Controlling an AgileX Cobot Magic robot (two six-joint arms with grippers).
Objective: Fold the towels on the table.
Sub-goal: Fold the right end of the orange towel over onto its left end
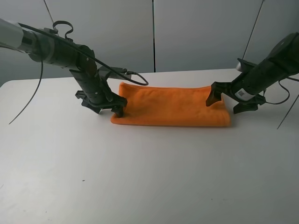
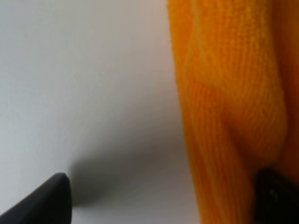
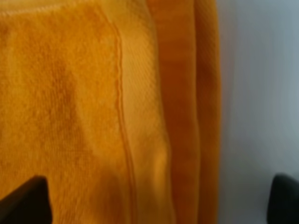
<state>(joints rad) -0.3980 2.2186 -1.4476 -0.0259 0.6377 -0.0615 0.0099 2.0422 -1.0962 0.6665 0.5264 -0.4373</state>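
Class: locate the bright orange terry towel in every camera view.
Exterior high: bright orange terry towel folded long, just above centre, on the smooth white table.
Left wrist: covers about half, bare table beside.
Right wrist: covers most, table strip beside.
Shared landmark: towel's edge against table.

Inventory: one orange towel (image 1: 170, 106); one white counter (image 1: 140, 177) beneath it; two dark robot arms, left arm (image 1: 56, 49) and right arm (image 1: 271, 65); two pincers, left pincer (image 1: 103, 106) and right pincer (image 1: 224, 105), each showing two black fingers (image 1: 213, 95)
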